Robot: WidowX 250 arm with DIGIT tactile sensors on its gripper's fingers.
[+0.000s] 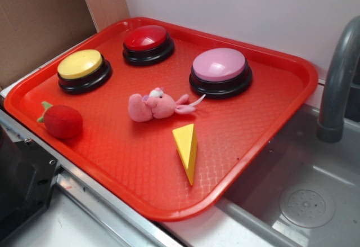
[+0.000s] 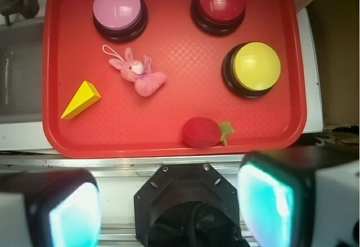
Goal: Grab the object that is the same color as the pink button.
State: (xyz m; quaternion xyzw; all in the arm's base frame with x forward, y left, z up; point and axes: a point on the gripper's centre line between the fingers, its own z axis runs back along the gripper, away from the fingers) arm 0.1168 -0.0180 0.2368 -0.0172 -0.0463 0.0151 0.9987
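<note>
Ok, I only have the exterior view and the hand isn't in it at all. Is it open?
Observer: Yes. In the wrist view the hand is open, its fingers wide apart with nothing between them.
Operator: Is it over the pink mouse?
Observer: No. It appears to be back outside the tray, on the strawberry side. The pink mouse lies further in, near the pink button.
Operator: Is the mouse on the hand's line?
Observer: Not quite. In the wrist picture it lies left of the centre line, while the strawberry is just right of it.
</note>
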